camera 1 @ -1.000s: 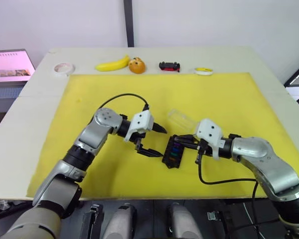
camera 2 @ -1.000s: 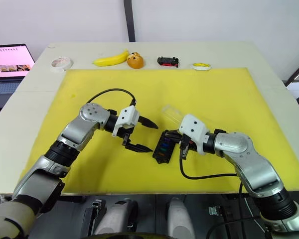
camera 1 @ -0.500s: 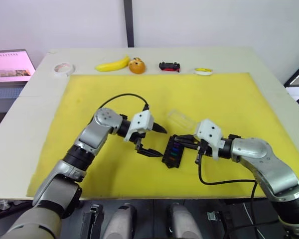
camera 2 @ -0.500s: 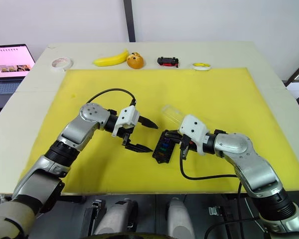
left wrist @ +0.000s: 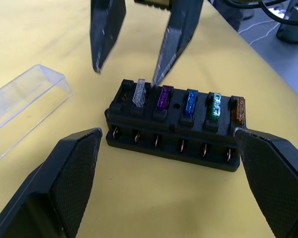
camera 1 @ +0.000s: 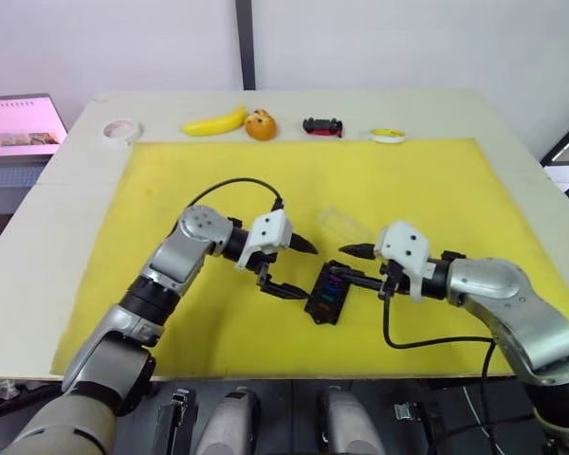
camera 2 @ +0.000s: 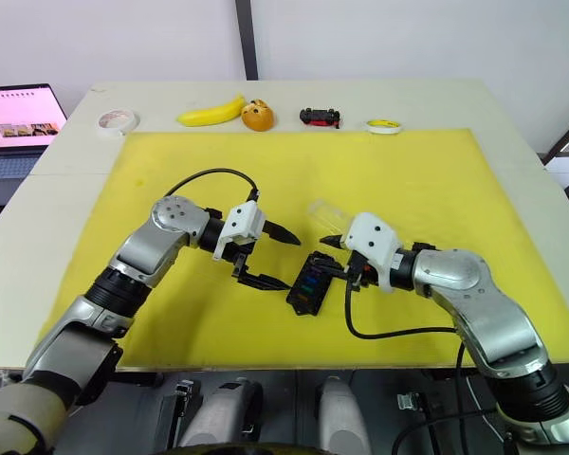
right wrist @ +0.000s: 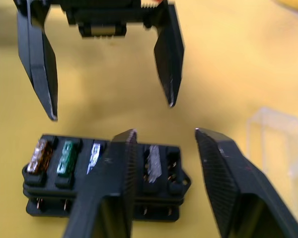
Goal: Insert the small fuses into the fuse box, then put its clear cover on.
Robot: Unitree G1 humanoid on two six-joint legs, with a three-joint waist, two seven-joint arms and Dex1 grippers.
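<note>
Resting on the yellow mat (camera 1: 436,180), the fuse box (camera 1: 328,294) lies between both tools. 5 fuses (left wrist: 188,101) stand in its near row (clear, purple, blue, green, orange). The left tool (camera 1: 286,268) hovers just beside the box with fingers spread wide, holding nothing. The right tool (camera 1: 357,264) points at the box from the other side, its fingers also apart and empty, one tip close above the purple fuse. The cover (camera 1: 343,227) lies on the mat just behind the box. On the counter (camera 1: 455,109) behind sit a banana (camera 1: 214,122) and toy car (camera 1: 322,125).
</note>
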